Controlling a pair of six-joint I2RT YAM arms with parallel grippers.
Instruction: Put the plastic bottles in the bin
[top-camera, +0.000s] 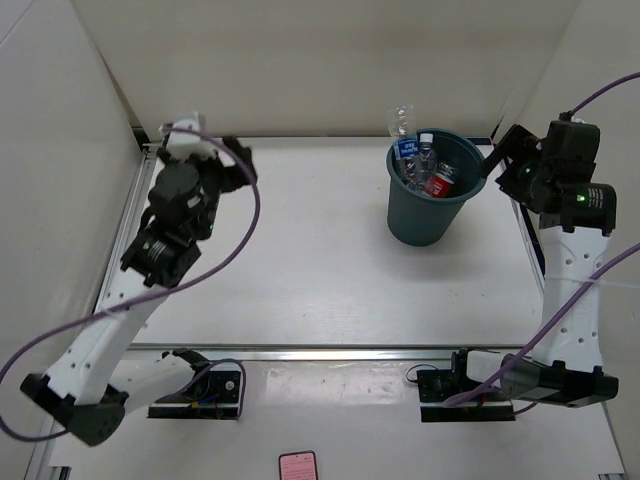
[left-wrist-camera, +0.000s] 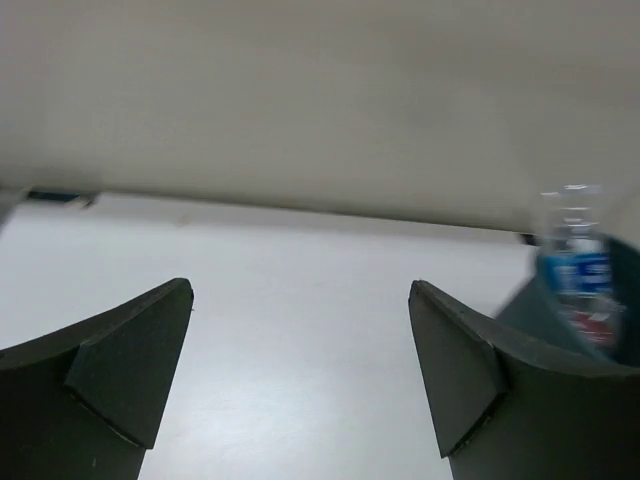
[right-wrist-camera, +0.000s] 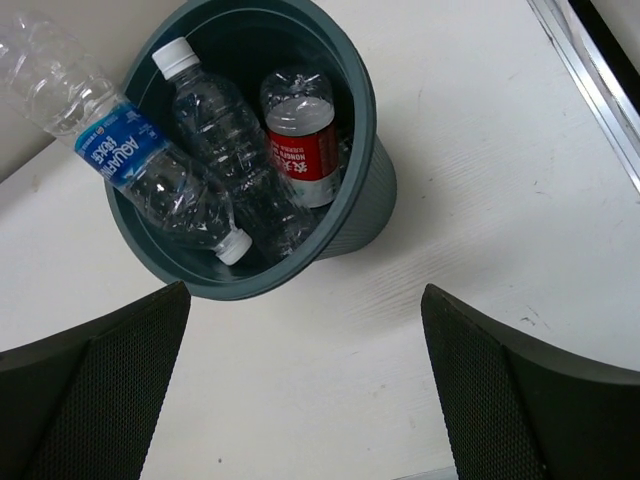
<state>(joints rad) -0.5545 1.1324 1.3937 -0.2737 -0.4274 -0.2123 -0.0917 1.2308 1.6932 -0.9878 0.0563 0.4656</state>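
You have three bottles (right-wrist-camera: 235, 160) in the bin (right-wrist-camera: 372, 190), the blue one (right-wrist-camera: 120, 145) overhanging its rim, a fourth unseen; left tool (left-wrist-camera: 300, 290) and right tool (right-wrist-camera: 305, 295) gape empty.

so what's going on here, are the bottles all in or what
Two robot arms are putting plastic bottles into the bin. Right now neither arm holds anything: the left gripper is open over at the far left of the table, and the right gripper is open just above the bin's right side. Inside I can make out a blue-labelled bottle standing cap down with its base poking over the rim, an unlabelled bottle and a red-labelled bottle.
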